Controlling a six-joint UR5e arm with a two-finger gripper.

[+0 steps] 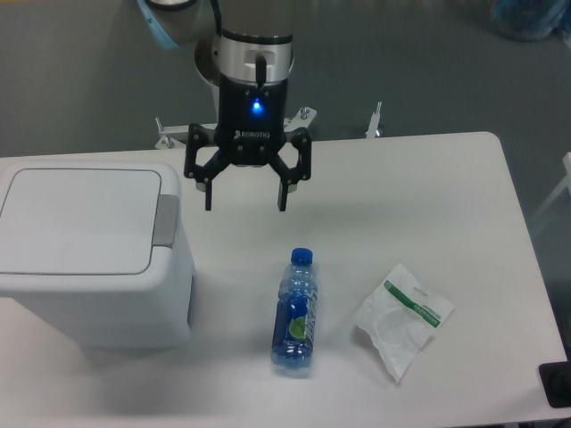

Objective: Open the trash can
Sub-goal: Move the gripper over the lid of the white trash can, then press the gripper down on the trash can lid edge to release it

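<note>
White plastic fills the left of my view: the trash can (pixel 94 254) stands on the table (pixel 428 178) at its left edge, lid (pixel 78 221) flat and shut, with the grey push tab (pixel 165 219) on the lid's right side, facing the middle of the table.

I see my gripper (pixel 246 201) hanging above the table just right of the can, a little beyond its far right corner. Its two black fingers point down and stand wide apart, with nothing between them. The left fingertip sits near the tab but does not touch it; I read a clear gap between them. A blue light glows on the gripper body, and the silver wrist above it runs up out of view.

Below the gripper, toward me, a bottle (pixel 293 312) lies on its side on the table. It has a blue cap pointing away from me and a blue label with a green patch. It is apart from the can and apart from the gripper.

Right of the bottle lies a small clear plastic bag (pixel 401 319) with a white and green header strip, flat on the table and near the bottle without touching it. A dark object (pixel 557 384) shows at the table's near right corner, cut off by the edge; I cannot tell what it is.
</note>
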